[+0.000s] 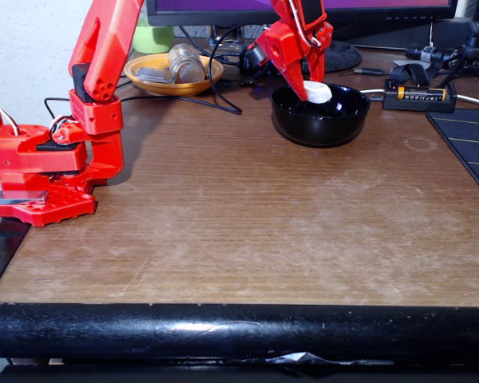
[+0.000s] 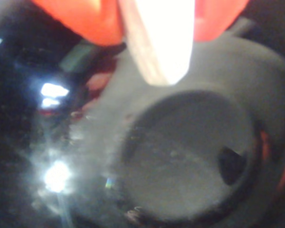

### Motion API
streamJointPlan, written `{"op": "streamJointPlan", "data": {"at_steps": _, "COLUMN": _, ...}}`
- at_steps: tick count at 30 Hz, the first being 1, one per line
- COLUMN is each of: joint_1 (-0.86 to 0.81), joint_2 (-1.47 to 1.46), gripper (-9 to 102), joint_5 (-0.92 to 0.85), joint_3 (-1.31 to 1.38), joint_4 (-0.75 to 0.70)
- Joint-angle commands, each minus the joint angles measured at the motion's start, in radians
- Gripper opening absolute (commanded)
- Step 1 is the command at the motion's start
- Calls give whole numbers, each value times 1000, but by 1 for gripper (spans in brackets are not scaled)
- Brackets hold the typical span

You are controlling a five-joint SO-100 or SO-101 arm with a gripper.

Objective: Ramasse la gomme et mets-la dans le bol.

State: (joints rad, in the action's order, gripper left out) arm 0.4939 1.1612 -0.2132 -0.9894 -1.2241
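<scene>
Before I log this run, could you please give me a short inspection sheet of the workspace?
Surface: worn brown wooden desk, black padded front edge.
Job's things: white eraser held between the tool's fingers over the black bowl, not yet released.
Clutter: yellow dish holding a jar; battery holder; dark mat.
Grippers: red tool shut on the eraser, reaching into the bowl.
Cables: black cable looping by the yellow dish.
Surroundings: monitor, white wall.
</scene>
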Motion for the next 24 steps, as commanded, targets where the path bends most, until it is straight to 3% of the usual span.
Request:
{"op": "streamJointPlan", "data": {"at_steps": 1, "joint_1": -5, "joint_2": 44, "gripper": 7, "joint_5": -12, "joint_3": 25, "joint_4": 17}}
{"op": "streamJointPlan", "data": {"at_steps": 9, "joint_1": -8, "joint_2": 52, "gripper": 15, "joint_5": -29, "joint_3": 31, "joint_4": 2}}
{"op": "streamJointPlan", "data": {"at_steps": 12, "joint_1": -8, "joint_2": 52, "gripper": -6, "joint_5": -37, "joint_3": 38, "joint_4": -11}}
{"op": "streamJointPlan", "data": {"at_steps": 24, "joint_1": -15, "joint_2": 107, "gripper": -6, "joint_5": -17, "joint_3": 143, "joint_4": -163}}
